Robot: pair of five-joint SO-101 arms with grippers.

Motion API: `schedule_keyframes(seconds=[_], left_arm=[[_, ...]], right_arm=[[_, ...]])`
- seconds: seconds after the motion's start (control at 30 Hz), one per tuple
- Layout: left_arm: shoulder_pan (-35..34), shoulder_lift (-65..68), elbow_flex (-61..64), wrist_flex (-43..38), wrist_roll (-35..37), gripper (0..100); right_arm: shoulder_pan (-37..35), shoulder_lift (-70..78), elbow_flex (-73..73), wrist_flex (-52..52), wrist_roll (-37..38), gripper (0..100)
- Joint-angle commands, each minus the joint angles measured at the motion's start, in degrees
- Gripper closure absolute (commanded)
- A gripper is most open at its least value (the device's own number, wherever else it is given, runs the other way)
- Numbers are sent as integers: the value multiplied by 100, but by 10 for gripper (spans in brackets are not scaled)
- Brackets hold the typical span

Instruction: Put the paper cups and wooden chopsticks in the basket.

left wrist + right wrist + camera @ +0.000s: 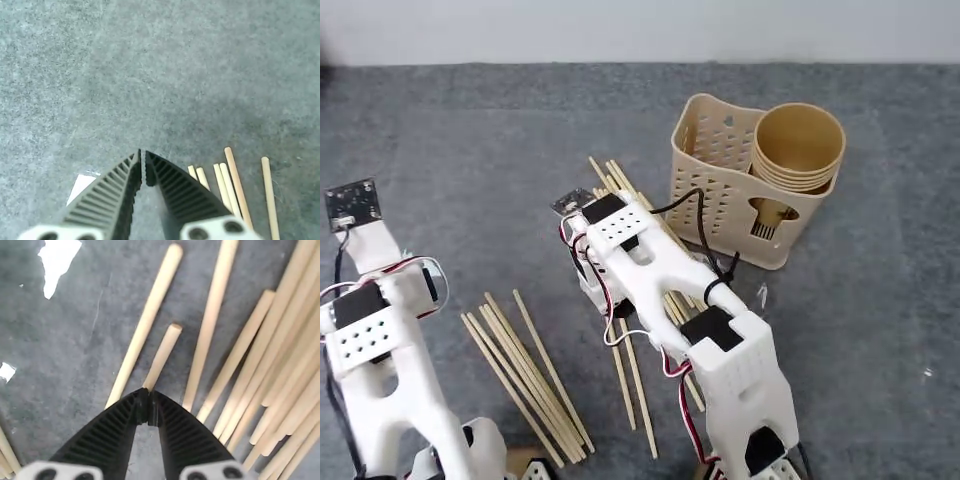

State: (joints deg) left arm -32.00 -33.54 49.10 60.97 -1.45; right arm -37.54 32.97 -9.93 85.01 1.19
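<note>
A beige slotted basket (pixel 715 195) stands at the back right with a stack of paper cups (pixel 800 145) inside it. Wooden chopsticks lie on the grey carpet in groups: one bundle (pixel 525 375) by the left arm (pixel 375 335), another bundle (pixel 625 190) running under the right arm (pixel 655 270), and two loose ones (pixel 632 385). My right gripper (pixel 148 406) is shut low over the carpet, and a single chopstick (pixel 162 356) runs out from under its tips. My left gripper (pixel 143 156) is shut over bare carpet, with chopstick ends (pixel 231 175) beside it.
The carpet (pixel 500 140) is open at the back left and at the far right of the basket. A white scrap (pixel 80 186) lies near the left gripper, and pale patches (pixel 57 257) show on the carpet beyond the right gripper.
</note>
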Motion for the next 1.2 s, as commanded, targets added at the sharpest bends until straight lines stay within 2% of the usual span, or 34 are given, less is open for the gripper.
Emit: schedule_keyframes(seconds=[0.0,0.1,0.17,0.93,1.17], left_arm=[[35,-229,-40,-70,53,988],[35,-229,-40,-70,53,988],[35,-220,-40,-70,53,988],[44,-211,-40,-88,62,988],[44,-211,180,-369,62,988]], right_arm=[[-31,-295,-114,119,0,931],[-154,-286,-114,119,0,838],[-259,-303,-114,119,-9,812],[-716,-338,-835,48,-1073,808],[-743,-92,-809,-418,-1371,811]])
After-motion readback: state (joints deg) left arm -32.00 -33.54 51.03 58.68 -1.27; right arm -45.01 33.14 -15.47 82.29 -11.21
